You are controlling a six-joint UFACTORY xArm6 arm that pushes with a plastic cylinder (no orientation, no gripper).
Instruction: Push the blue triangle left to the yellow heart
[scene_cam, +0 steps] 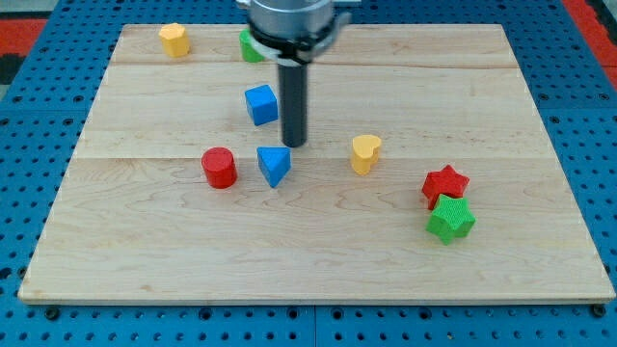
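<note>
The blue triangle (274, 165) lies on the wooden board near the middle. The yellow heart (365, 152) stands to its right, a clear gap between them. My tip (294, 145) rests on the board just above and to the right of the blue triangle, close to its upper right corner, and left of the yellow heart. The rod rises straight up to the arm's mount at the view's top.
A blue cube (261, 104) sits left of the rod. A red cylinder (220, 167) stands left of the triangle. A yellow block (174, 40) and a partly hidden green block (251, 46) are at the top. A red star (444, 184) and green star (450, 219) sit at right.
</note>
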